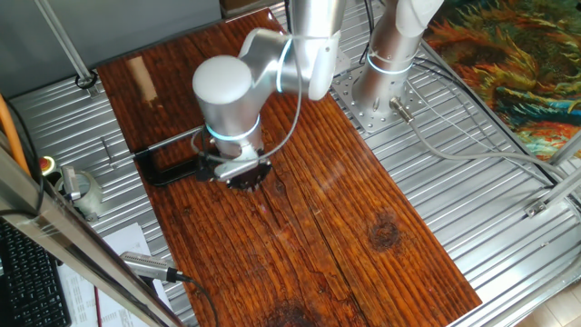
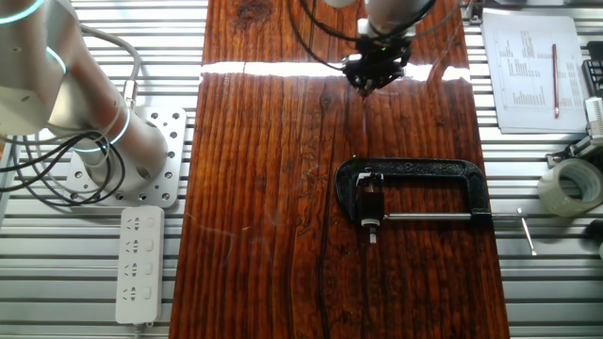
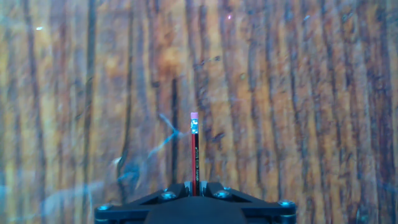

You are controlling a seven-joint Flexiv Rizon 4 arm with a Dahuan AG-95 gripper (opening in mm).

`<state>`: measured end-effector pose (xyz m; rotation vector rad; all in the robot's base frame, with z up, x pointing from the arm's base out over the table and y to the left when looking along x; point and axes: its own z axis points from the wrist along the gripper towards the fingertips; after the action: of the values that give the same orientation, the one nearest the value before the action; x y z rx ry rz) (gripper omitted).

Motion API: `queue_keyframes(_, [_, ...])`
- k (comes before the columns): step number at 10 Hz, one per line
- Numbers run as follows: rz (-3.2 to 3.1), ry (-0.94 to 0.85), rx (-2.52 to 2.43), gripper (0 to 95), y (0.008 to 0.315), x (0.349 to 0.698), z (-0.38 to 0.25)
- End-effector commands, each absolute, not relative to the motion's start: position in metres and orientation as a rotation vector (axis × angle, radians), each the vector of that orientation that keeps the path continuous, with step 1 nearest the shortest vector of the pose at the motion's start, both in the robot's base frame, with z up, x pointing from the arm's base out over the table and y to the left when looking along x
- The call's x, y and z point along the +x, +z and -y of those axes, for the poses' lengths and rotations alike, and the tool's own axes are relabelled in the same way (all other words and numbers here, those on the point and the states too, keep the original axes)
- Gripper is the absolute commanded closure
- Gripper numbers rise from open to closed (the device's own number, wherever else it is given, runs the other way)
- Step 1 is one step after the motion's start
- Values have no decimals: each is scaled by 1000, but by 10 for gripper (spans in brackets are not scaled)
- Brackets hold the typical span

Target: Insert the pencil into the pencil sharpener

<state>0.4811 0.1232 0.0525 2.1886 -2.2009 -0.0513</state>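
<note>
In the other fixed view, going left to right with the black C-clamp (image 2: 415, 193) as our landmark, we see a white power strip (image 2: 138, 264) far to the clamp's left, off the wooden worktop (image 2: 264, 188). The pencil sharpener (image 2: 370, 205) sits pinched in the clamp's left end, between its frame and the screw pad. Our gripper (image 2: 366, 87) hangs above the clamp's left end in that view, well apart from it, nearly in line with the sharpener. To the clamp's right lie a roll of tape (image 2: 570, 185) and a sheet of paper (image 2: 537, 71).

In the hand view our jaws are closed on the pencil (image 3: 194, 152), which sticks straight out along the fingers, its eraser end farthest from us. Its long axis points toward the worktop, not at the sharpener.

We judge the coming move turns on this: the sharpener lies off to one side of the jaws, and we cannot tell which way its hole faces. The pencil's outer end also looks to be the eraser, so reorienting may be needed.
</note>
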Motion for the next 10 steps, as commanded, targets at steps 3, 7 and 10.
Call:
queue_keyframes(3, [2085,-40,2282,950,56,471,-105])
queue_keyframes(7, [2040,-35,2318,950,64,467,-83])
queue_keyframes(10, [2020,-15,2319,950,65,467,-77])
